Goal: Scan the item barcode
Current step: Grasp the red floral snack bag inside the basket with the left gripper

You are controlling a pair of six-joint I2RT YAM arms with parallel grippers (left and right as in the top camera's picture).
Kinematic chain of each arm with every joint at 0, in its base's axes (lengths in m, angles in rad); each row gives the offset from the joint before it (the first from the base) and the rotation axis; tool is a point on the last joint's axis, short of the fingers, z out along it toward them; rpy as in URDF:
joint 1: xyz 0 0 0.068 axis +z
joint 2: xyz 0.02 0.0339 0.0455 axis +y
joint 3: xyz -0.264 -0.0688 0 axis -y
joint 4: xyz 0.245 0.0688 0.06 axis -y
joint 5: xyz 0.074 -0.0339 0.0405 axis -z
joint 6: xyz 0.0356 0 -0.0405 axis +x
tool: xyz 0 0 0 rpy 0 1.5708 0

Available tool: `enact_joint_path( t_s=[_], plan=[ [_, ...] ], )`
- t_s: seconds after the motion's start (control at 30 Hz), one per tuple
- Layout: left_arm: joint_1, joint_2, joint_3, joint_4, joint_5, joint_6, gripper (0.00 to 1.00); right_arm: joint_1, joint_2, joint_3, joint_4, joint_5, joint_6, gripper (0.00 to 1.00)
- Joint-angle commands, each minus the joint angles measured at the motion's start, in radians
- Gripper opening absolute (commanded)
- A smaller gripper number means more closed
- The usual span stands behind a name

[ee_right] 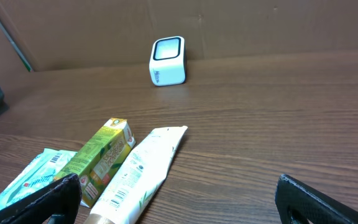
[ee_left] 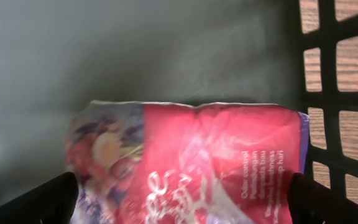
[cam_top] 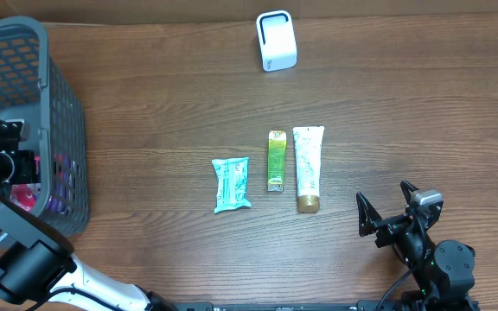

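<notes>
A pink printed packet lies on the floor of the grey basket. My left gripper hangs open just above it, one finger off each side of the packet, not closed on it. From overhead, the left gripper is inside the basket and the packet shows as pink below it. The white barcode scanner stands at the table's far edge. My right gripper rests open near the front right, holding nothing; its wrist view shows the scanner far ahead.
Three items lie mid-table: a teal packet, a green box and a white tube with a gold cap. The basket's lattice wall is close on the left gripper's right. A brown wall runs behind the scanner.
</notes>
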Motion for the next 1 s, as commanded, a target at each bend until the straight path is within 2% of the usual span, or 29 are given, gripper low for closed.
enact_joint_path(
  t_s=[0.0,0.43,0.53,0.57,0.6,0.63,0.67,0.73,0.87,0.97],
  plan=[
    [-0.015,-0.002,-0.033,0.006,0.027,0.068,1.0,0.006,-0.012,0.007,-0.02,-0.013,0.004,1.0],
    [-0.039,-0.002,-0.085,0.038,0.02,0.051,1.0,0.006,-0.012,0.007,-0.02,-0.013,0.004,1.0],
    [-0.039,-0.002,-0.085,0.053,0.021,0.004,0.7,0.006,-0.012,0.007,-0.02,-0.013,0.004,1.0],
    [-0.039,-0.002,-0.085,0.057,0.02,-0.012,0.56,0.006,-0.012,0.007,-0.02,-0.013,0.004,1.0],
    [-0.04,-0.002,-0.085,0.059,0.02,-0.023,0.34,0.006,-0.012,0.007,-0.019,-0.013,0.004,1.0],
    [-0.039,-0.002,-0.085,0.059,0.02,-0.034,0.16,0.006,-0.012,0.007,-0.019,-0.013,0.004,1.0],
    [-0.039,-0.002,-0.085,0.059,0.02,-0.044,0.09,0.006,-0.012,0.007,-0.02,-0.013,0.004,1.0],
    [-0.039,-0.002,-0.085,0.059,0.019,-0.058,0.04,0.006,-0.012,0.007,-0.019,-0.013,0.004,1.0],
    [-0.039,-0.002,-0.084,0.06,0.019,-0.08,0.04,0.006,-0.012,0.007,-0.02,-0.013,0.004,1.0],
    [-0.039,-0.003,-0.071,0.074,0.019,-0.156,0.04,0.006,-0.012,0.007,-0.019,-0.013,0.004,1.0]
  ],
)
